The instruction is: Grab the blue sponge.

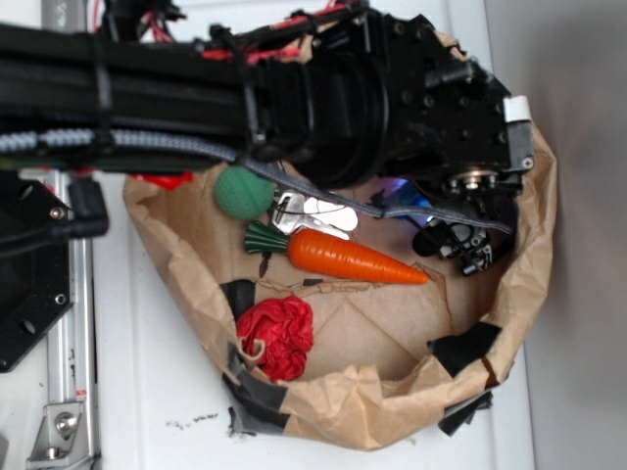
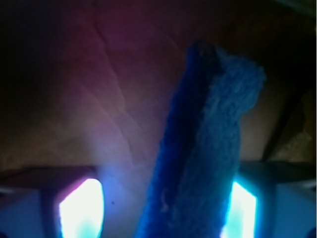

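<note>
This looks like a robotics lab or test bench. A black robot arm [image 1: 294, 88] with bundled cables spans the view from nine o'clock toward three. At seven o'clock a metal mounting rail [image 1: 73, 343] is bolted to the white tabletop [image 1: 147, 392]. A taped brown paper tray [image 1: 343, 392] holds toy props, among them a plastic carrot [image 1: 358, 258].

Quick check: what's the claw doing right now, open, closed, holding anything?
Claw: open, its pads either side of the blue sponge, which stands on edge between them; a gap shows on one side, so not clamped yet.
</note>
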`<move>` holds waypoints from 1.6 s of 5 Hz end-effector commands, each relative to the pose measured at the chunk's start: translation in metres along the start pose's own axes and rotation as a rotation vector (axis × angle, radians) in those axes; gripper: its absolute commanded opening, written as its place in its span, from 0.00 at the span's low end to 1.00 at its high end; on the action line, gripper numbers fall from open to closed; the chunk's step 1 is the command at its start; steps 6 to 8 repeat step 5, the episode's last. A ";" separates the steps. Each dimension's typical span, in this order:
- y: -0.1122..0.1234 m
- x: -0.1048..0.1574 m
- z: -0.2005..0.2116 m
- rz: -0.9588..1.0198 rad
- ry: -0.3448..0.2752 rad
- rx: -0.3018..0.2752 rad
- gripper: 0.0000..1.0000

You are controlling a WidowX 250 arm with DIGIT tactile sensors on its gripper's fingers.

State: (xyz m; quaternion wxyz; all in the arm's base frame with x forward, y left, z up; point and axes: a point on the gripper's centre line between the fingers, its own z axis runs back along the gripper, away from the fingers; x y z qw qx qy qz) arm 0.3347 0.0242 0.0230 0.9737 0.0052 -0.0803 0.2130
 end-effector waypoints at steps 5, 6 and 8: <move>-0.020 -0.050 0.161 -0.465 -0.093 -0.072 0.00; -0.020 -0.050 0.161 -0.465 -0.093 -0.072 0.00; -0.020 -0.050 0.161 -0.465 -0.093 -0.072 0.00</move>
